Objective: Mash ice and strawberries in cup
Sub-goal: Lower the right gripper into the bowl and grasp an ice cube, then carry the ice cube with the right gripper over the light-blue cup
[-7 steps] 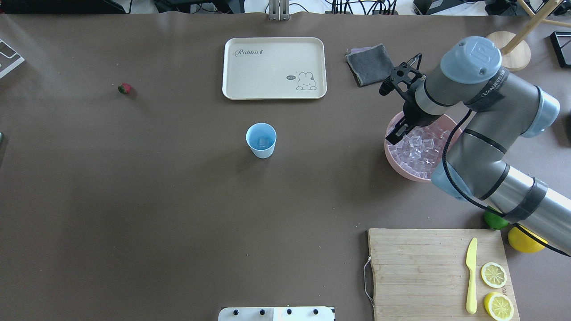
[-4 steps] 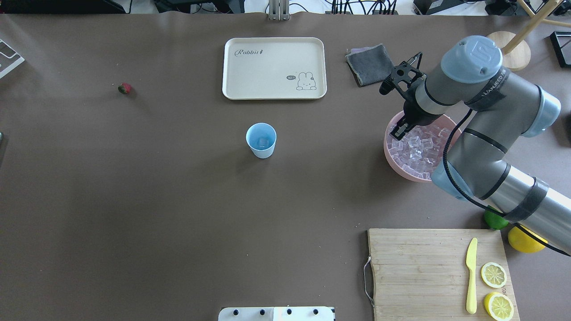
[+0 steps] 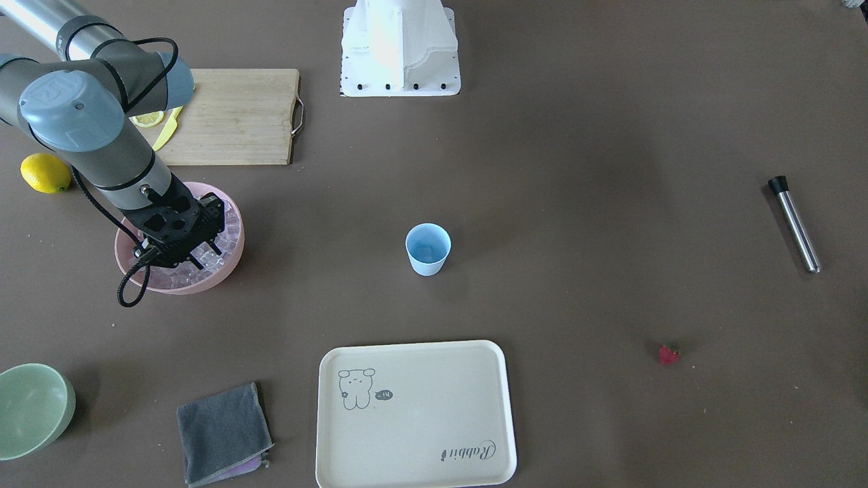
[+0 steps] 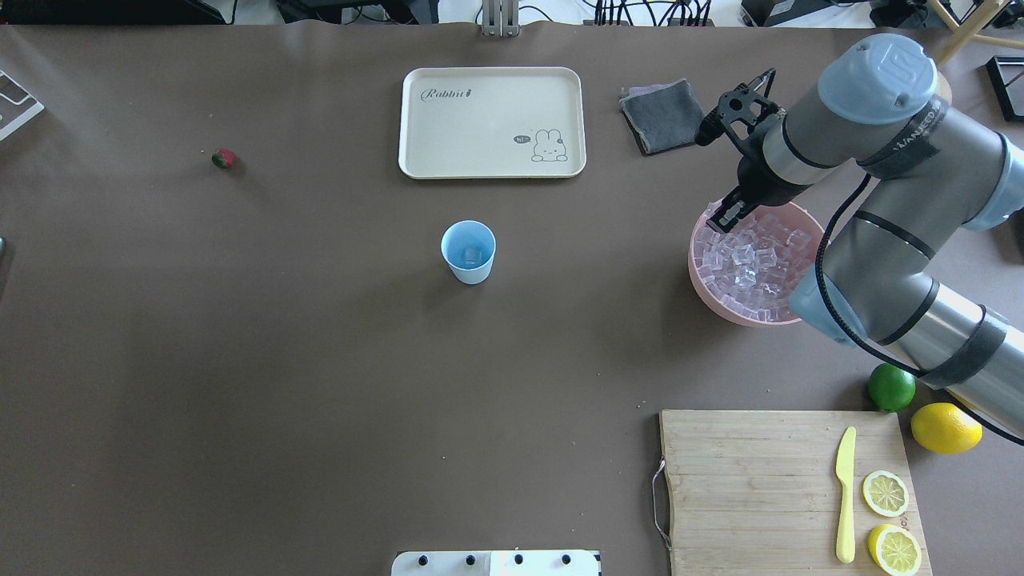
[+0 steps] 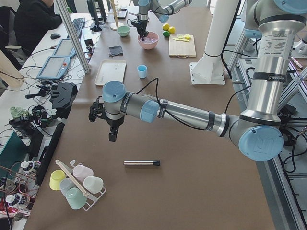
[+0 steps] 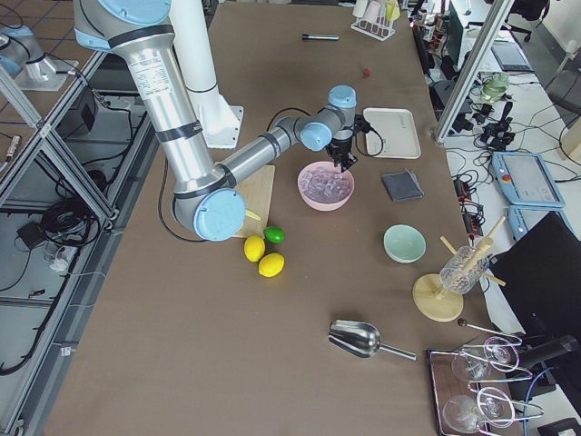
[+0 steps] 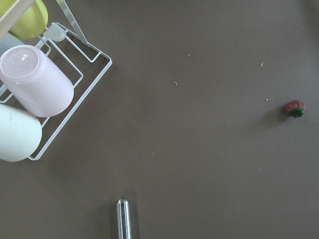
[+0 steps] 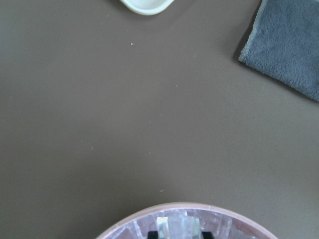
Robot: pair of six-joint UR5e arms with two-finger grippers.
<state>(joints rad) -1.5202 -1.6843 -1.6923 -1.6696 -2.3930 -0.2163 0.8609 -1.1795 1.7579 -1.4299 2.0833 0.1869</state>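
The light-blue cup (image 4: 469, 251) stands mid-table with one ice cube (image 4: 472, 256) in it. More ice (image 4: 752, 256) fills the pink bowl (image 4: 704, 296) at the right. My right gripper (image 4: 722, 220) hangs just above the bowl's far-left rim. In the right wrist view its fingertips (image 8: 155, 234) sit close together with a clear cube between them, so it is shut on an ice cube. The strawberry (image 4: 223, 158) lies alone at the far left. My left gripper (image 5: 112, 136) hovers above the table's left end; open or shut, I cannot tell.
A steel muddler (image 3: 795, 224) lies near the left end beside a rack of cups (image 7: 35, 84). Beyond the cup are a cream tray (image 4: 492, 122) and grey cloth (image 4: 662, 116). Cutting board (image 4: 760, 480), yellow knife, lemon halves, lime (image 4: 891, 387) and lemon (image 4: 946, 427) sit front right.
My right gripper has lifted out of the ice and moved toward the bowl's far rim. The arm rose with it, uncovering the lime. The cup and strawberry stayed put.
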